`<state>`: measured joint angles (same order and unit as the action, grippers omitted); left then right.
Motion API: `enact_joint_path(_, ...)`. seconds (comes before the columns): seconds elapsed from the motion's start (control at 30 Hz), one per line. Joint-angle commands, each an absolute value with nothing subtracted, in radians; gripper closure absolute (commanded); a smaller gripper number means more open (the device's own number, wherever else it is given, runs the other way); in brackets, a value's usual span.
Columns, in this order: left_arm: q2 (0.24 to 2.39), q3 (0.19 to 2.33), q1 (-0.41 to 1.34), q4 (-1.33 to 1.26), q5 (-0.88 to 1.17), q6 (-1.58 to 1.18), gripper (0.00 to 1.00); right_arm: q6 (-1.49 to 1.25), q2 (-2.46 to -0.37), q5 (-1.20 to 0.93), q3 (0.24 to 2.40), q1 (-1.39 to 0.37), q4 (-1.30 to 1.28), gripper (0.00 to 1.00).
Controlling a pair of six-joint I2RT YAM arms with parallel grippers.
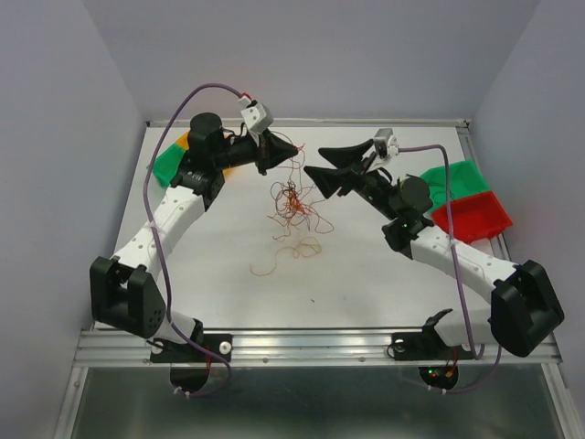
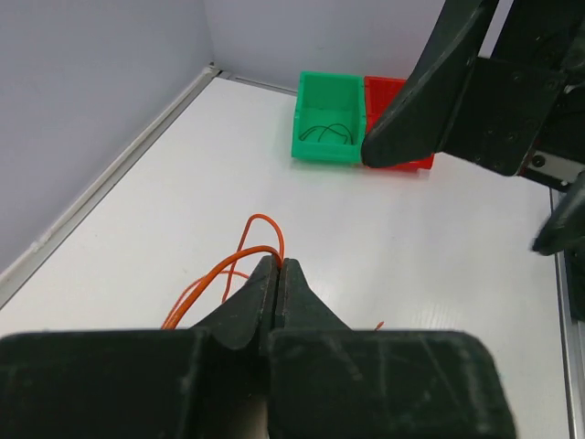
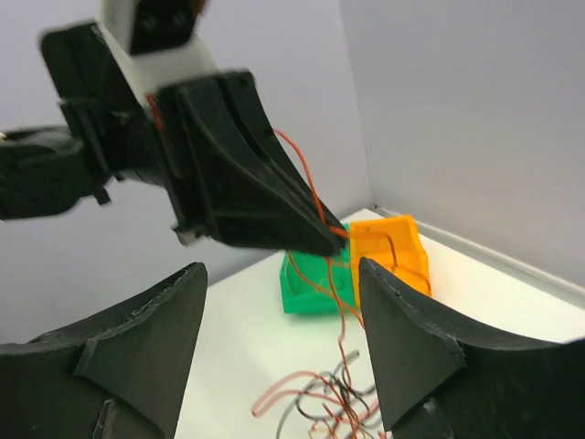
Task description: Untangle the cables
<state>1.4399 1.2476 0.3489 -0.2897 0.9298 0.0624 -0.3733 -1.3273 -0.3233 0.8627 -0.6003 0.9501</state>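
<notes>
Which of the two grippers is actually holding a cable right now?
The left gripper: its fingers are shut on an orange cable. The right gripper is open, with nothing between its fingers.

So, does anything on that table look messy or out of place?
Only the knot of thin orange and dark cables sprawled in the middle of the table, with loose loops trailing toward the near edge. The left end effector is shut on one orange strand.
</notes>
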Motion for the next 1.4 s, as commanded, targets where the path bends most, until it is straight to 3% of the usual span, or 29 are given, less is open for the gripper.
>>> enact_joint_path(0.0,1.344,1.313,0.348,-0.278,0.901,0.071,1.0,-0.301,-1.308,-0.302,0.784,-0.583,0.918,0.28)
enact_joint_path(0.67,1.279,1.33,0.35,-0.249,0.911,0.066,1.0,-0.345,-1.584,-0.569,0.862,-0.584,1.054,0.31)
enact_joint_path(0.93,1.287,1.324,0.35,-0.248,0.942,0.051,1.0,-0.422,-1.672,-0.577,0.891,-0.584,1.258,0.35)
enact_joint_path(1.37,1.298,1.324,0.368,-0.244,0.954,0.048,1.0,-0.44,-1.755,-0.584,1.026,-0.583,1.273,0.41)
